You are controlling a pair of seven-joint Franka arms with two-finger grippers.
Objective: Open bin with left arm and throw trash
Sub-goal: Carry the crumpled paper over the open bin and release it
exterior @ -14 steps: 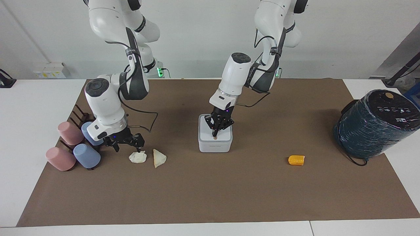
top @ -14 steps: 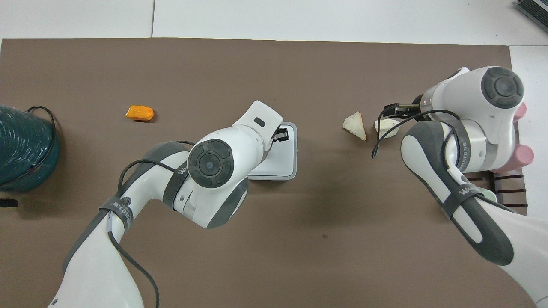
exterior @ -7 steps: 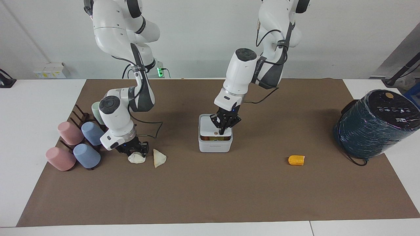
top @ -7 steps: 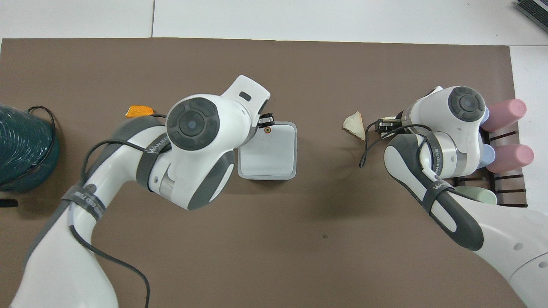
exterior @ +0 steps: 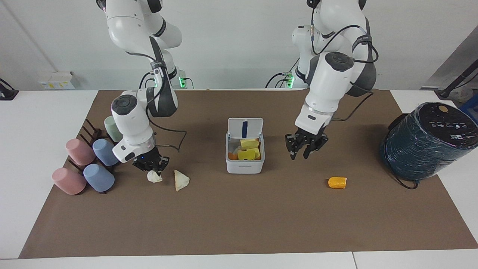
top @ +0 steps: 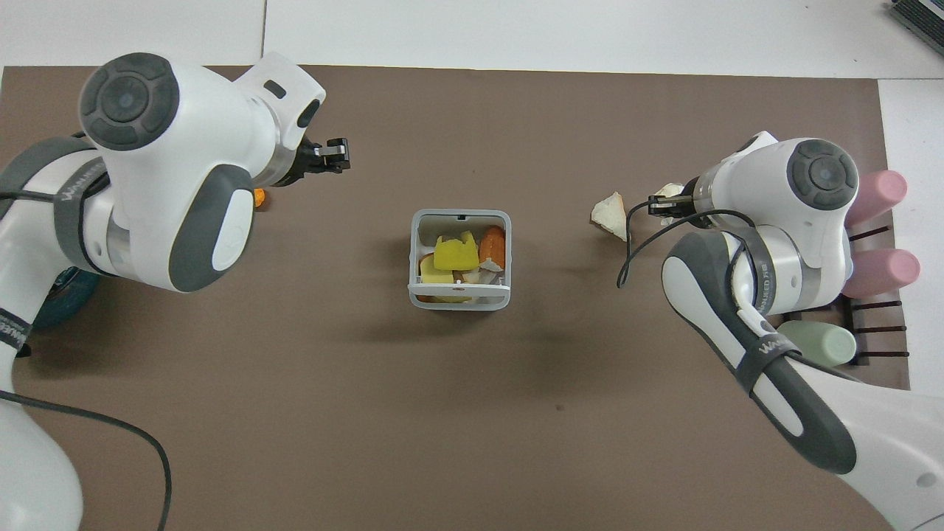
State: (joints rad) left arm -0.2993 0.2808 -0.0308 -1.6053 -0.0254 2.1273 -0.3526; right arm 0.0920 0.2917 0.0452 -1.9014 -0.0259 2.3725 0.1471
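The bin [exterior: 244, 164] stands open, left gripper [exterior: 305, 148] spread empty over the mat, right gripper [exterior: 152, 167] clamped on the half-hidden paper wad [exterior: 154, 177].

My grippers are black on white arms; the bin [exterior: 244, 164] is white, a blue strip inside its lid [exterior: 245, 128], yellow and orange scraps within; brown mat [exterior: 239, 216], pink and blue cups [exterior: 80, 151], dark teal cylinder [exterior: 425, 149]

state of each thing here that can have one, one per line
bin: lid up, scraps inside
white paper wad: on mat, right gripper shut on it
cream wedge: loose on mat
orange block: loose on mat
left gripper: open, holding nothing
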